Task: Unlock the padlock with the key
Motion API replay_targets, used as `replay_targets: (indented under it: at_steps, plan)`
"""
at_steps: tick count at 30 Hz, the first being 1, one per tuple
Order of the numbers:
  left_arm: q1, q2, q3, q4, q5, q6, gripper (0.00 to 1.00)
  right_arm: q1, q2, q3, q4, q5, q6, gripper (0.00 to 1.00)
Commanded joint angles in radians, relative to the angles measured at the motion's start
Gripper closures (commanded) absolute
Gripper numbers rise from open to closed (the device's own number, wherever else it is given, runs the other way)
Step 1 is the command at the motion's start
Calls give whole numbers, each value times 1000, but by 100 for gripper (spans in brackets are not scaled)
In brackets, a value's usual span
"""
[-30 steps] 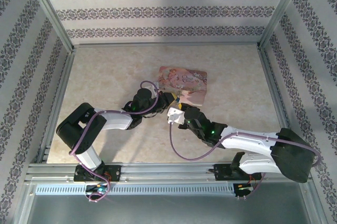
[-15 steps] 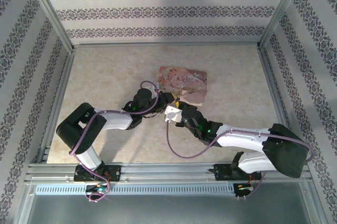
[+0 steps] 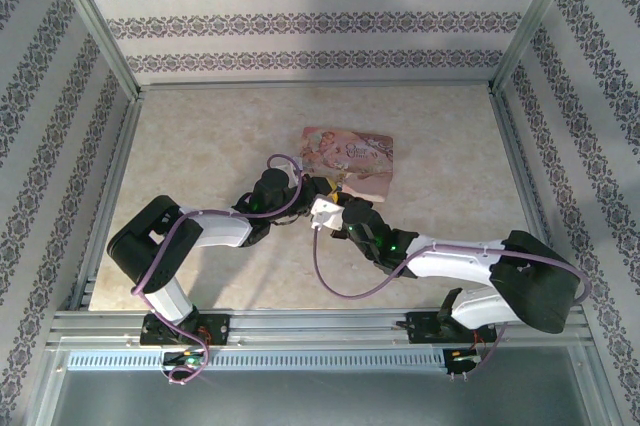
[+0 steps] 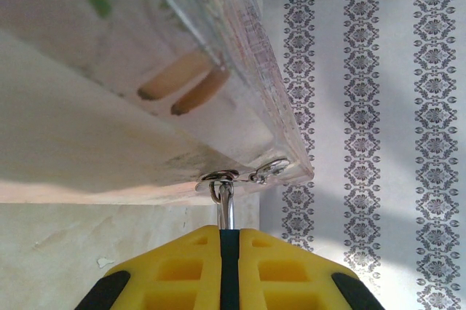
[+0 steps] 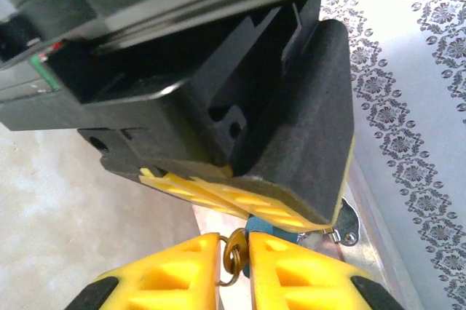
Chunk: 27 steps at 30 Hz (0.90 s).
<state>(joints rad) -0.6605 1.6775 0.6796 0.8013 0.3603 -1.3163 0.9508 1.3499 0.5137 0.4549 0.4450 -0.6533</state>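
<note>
Looking down from above, the left tool [image 3: 318, 189] and the right tool [image 3: 336, 206] met tip to tip at the near corner of the pink printed box [image 3: 352, 154]. The box lay flat on the tabletop [image 3: 200, 166], just beyond both of them. Whatever sat between the tips was too small to make out from up there.

Seen from the left wrist, the left tool's yellow fingers [image 4: 182, 252] were nearly closed, clamped on the padlock [image 4: 226, 212]. Its silvery shackle stood straight out ahead of the tips and passed through a small metal loop [image 4: 218, 176] on the box's edge, directly in front of the tool. A little metal clasp [image 4: 271, 169] sat on that same edge, just to the right of the loop.

Seen from the right wrist, the right tool's fingers [image 5: 189, 266] stood narrow, with only a slit between them. A small brass ring [image 5: 236, 236] sat in that slit, though I could not tell whether the fingers were pinching it. Just ahead of the tips and slightly to their right, a bit of the padlock's blue-teal body showed. It was tucked under the left tool's yellow fingers, which crossed close in front of the right tool.
</note>
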Motion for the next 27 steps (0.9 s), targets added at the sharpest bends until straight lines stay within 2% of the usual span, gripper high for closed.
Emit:
replay_targets:
  at_steps: [1,9,27]
  plan:
    - [-19,-4,30,66,-4,-9,90,-6,20,19,26,38,30,85]
    - [-21,-2,27,78,-7,-12,90,-5,42,20,77,93,144,100]
    - [-30,28,26,93,-17,-15,90,-4,72,-16,228,148,481,100]
